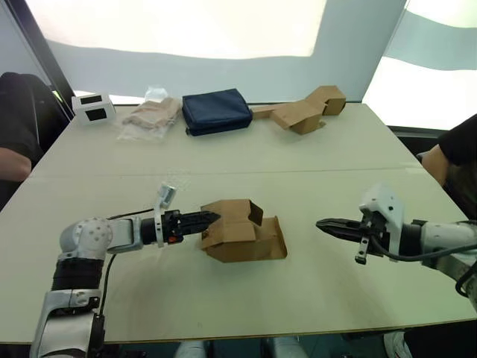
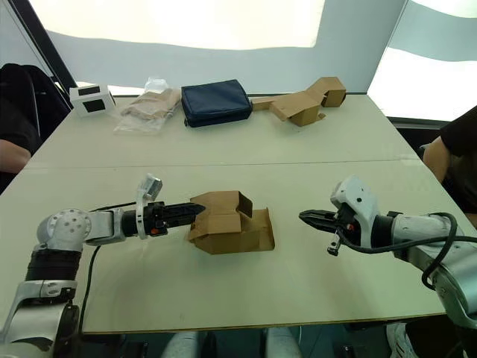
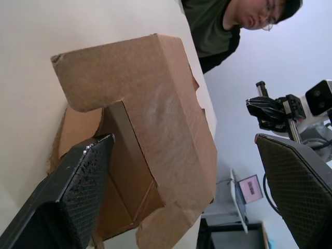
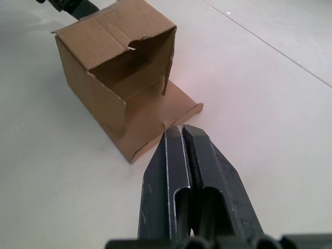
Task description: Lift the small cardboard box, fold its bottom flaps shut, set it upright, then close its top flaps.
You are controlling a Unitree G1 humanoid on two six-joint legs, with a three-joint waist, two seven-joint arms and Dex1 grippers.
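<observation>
small cardboard box (image 1: 240, 233) lies on its side mid-table (image 1: 328, 153), left gripper (image 1: 210, 218) at its left end, fingers (image 3: 78, 192) spread per left wrist view; right gripper (image 4: 182, 134) pressed closed, just off the box's open end

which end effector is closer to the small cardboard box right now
Left. The left end effector is at the small cardboard box, fingers open at its near edge. The right end effector, shut, points at it across a gap of bare table.
</observation>
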